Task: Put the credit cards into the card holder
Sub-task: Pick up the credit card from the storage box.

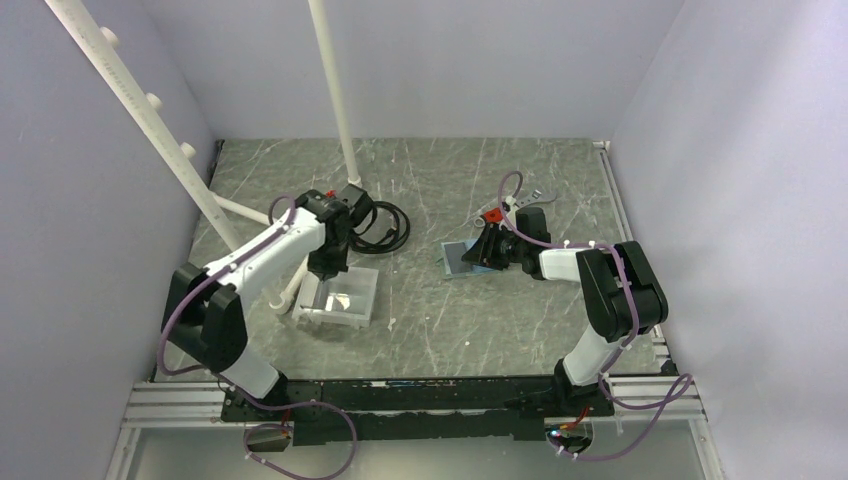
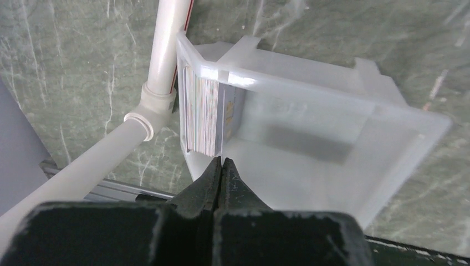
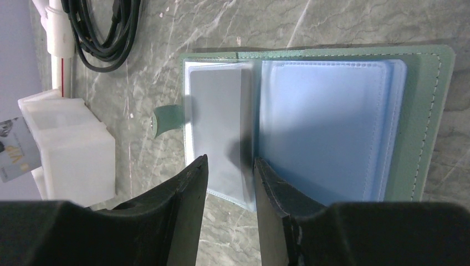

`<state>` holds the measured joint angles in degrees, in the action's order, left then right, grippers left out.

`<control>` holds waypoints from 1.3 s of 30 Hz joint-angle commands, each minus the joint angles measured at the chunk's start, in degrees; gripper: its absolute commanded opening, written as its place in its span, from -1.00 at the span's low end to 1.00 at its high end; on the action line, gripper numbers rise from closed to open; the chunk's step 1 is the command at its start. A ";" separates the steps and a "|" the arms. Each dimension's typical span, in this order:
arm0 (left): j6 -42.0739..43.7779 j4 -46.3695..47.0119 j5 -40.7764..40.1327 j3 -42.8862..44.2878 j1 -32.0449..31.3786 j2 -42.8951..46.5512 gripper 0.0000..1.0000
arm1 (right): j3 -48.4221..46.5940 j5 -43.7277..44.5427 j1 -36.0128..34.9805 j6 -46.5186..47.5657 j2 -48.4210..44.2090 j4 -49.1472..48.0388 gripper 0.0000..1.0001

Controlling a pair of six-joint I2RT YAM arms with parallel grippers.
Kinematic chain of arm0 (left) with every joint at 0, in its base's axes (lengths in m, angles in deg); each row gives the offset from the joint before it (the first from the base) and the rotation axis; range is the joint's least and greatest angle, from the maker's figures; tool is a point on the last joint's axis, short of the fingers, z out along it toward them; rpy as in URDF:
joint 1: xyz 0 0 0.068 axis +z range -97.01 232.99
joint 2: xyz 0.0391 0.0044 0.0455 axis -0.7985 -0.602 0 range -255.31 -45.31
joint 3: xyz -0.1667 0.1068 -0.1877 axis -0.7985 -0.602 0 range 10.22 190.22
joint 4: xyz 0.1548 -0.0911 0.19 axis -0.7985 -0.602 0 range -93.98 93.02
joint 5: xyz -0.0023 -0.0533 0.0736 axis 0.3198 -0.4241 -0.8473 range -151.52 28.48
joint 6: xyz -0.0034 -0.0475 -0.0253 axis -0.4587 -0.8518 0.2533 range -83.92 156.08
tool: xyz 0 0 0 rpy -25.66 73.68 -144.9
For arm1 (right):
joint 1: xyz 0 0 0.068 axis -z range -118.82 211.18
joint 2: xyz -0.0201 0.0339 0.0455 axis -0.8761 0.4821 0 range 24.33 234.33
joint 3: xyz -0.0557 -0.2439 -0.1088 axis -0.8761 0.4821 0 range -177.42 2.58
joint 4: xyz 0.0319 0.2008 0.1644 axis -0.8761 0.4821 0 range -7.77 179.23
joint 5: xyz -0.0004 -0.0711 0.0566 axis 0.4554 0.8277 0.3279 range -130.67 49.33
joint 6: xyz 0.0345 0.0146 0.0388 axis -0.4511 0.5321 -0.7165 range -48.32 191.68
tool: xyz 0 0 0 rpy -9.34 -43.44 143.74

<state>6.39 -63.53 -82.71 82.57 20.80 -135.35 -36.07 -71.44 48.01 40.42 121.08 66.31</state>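
Left gripper closed beside thin, stacked credit cards.

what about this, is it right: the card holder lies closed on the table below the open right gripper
Not quite: the card holder lies open, not closed, on the table below the open right gripper. The right wrist view shows it.

White tray on the left of the marbled surface, beside a white pipe frame; coiled black cable just beyond; grey wrench right of centre
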 commanded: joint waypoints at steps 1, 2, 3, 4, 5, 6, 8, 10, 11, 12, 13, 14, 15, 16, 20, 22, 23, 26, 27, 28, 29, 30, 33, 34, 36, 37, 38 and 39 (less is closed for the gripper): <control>-1.06 -3.02 4.27 5.43 -0.15 6.34 -1.00 | -0.45 -0.57 -0.25 0.78 0.20 -0.37 -0.21; -0.76 -2.65 5.56 6.53 -0.16 7.69 -1.00 | -0.53 -0.46 -0.46 1.01 -0.18 -0.04 -0.21; -0.32 -1.87 7.06 7.43 -0.12 8.98 -1.00 | -0.69 -0.22 -0.76 1.27 -0.80 0.49 -0.20; 0.00 -1.03 8.81 8.52 0.01 10.13 -1.00 | -0.88 0.04 -1.17 1.60 -1.60 0.92 -0.19; 0.38 -0.21 11.12 9.77 0.09 11.05 -1.00 | -1.17 0.22 -1.69 2.01 -2.75 1.58 -0.17; 0.73 1.13 13.55 10.87 0.18 11.85 -1.00 | -1.44 0.22 -2.34 2.25 -3.92 2.18 -0.14; 1.28 5.62 20.48 12.39 0.39 13.44 -1.00 | -2.12 -1.58 -3.99 2.54 -6.68 2.59 -0.05; 0.86 13.01 28.29 11.37 1.23 15.13 -1.00 | -2.45 -5.38 -6.24 2.06 -10.43 1.24 0.07; 0.11 17.65 32.21 10.25 1.99 15.82 -1.00 | -2.29 -7.78 -7.46 0.75 -12.58 -0.70 0.12; -1.03 24.44 37.64 8.57 2.89 16.74 -1.00 | -1.74 -12.06 -7.92 -2.08 -14.51 -5.11 0.18; -2.37 29.72 41.19 6.54 3.73 17.57 -1.00 | -0.71 -15.22 -8.22 -5.98 -16.62 -8.45 0.24; -4.48 35.84 43.88 4.38 4.42 18.33 -1.00 | 0.21 -17.73 -8.23 -10.60 -18.33 -15.04 0.31; -6.67 42.06 45.77 1.92 4.82 19.10 -1.00 | 0.81 -19.65 -8.07 -15.78 -19.52 -19.60 0.36; -9.20 47.95 46.88 -0.55 5.07 19.71 -1.00 | 0.93 -20.90 -7.98 -19.83 -20.51 -23.06 0.37; -18.68 69.33 49.19 -8.31 5.20 20.02 -1.00 | 2.38 -21.60 -8.16 -35.66 -21.94 -38.14 0.40; -23.18 78.58 50.27 -11.50 5.20 19.19 -1.00 | 3.44 -20.05 -8.11 -41.11 -21.72 -43.42 0.40; -25.81 83.11 50.62 -13.00 5.20 18.63 -1.00 | 3.52 -19.20 -8.16 -42.64 -21.62 -44.49 0.40; -30.80 93.57 51.54 -16.41 5.20 16.62 -1.00 | 3.20 -17.23 -8.36 -43.79 -21.60 -42.27 0.34; -32.03 95.89 51.94 -16.94 5.20 15.92 -1.00 | 3.31 -16.71 -8.32 -44.39 -21.55 -42.67 0.30; -33.06 97.60 52.21 -17.31 5.18 15.21 -1.00 | 3.59 -16.04 -8.20 -45.06 -21.64 -43.34 0.25; -33.74 98.75 52.57 -17.58 5.16 14.64 -1.00 | 3.72 -15.36 -8.15 -45.68 -21.75 -43.59 0.16; -34.33 99.69 52.79 -17.91 5.12 14.05 -1.00 | 3.76 -14.71 -8.06 -46.14 -21.65 -44.17 0.10; -35.91 102.87 53.19 -18.97 5.11 13.14 -1.00 | 4.12 -13.42 -7.60 -47.59 -21.14 -45.07 -0.07; -36.02 103.12 53.30 -19.00 5.11 12.92 -1.00 | 4.22 -13.19 -7.31 -48.10 -20.75 -45.24 -0.13; -36.49 103.82 53.49 -19.22 5.04 12.64 -1.00 | 4.24 -13.30 -6.71 -49.41 -19.59 -46.76 -0.22; -36.70 104.11 53.64 -19.26 5.03 12.49 -1.00 | 4.47 -13.16 -6.36 -50.16 -19.13 -47.91 -0.26; -36.81 104.20 53.96 -19.13 5.03 12.26 -1.00 | 4.73 -12.84 -5.96 -51.00 -18.72 -48.99 -0.28; -36.89 104.41 54.20 -19.18 4.95 12.11 -1.00 | 4.99 -12.63 -5.65 -51.57 -18.22 -50.07 -0.29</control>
<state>-28.39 34.09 -30.80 63.19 25.89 -122.90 -32.14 -85.91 41.10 -7.38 101.50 23.82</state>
